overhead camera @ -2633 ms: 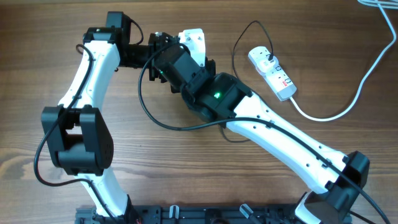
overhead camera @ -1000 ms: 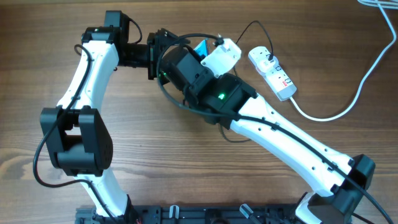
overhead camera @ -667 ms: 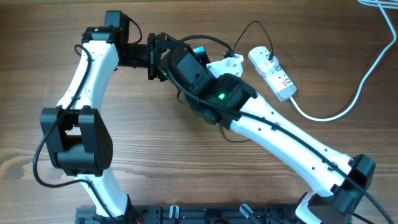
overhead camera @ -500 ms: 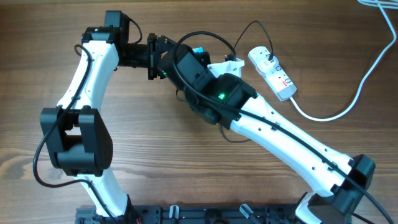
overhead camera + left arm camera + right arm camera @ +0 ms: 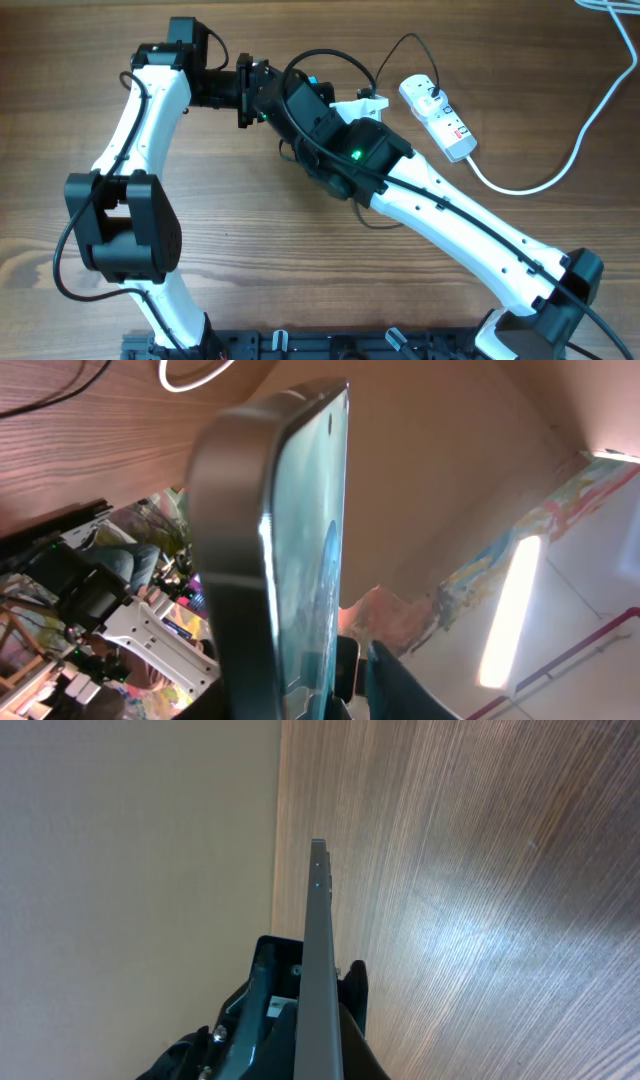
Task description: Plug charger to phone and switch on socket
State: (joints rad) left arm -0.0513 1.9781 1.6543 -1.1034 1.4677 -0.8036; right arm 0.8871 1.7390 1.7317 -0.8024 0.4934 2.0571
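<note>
while the left claw (image 5: 258, 85) is closing on the phone (image 5: 300, 560) edge-on, lifted off the surface (image 5: 300, 260), the right claw (image 5: 298, 92) sits close against it; its grip cannot be told. the power strip (image 5: 438, 118) lies well apart.

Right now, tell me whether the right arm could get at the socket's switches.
Probably not yet: the right gripper looks shut on the phone, so it is occupied. The socket lies uncovered beside that arm.
</note>
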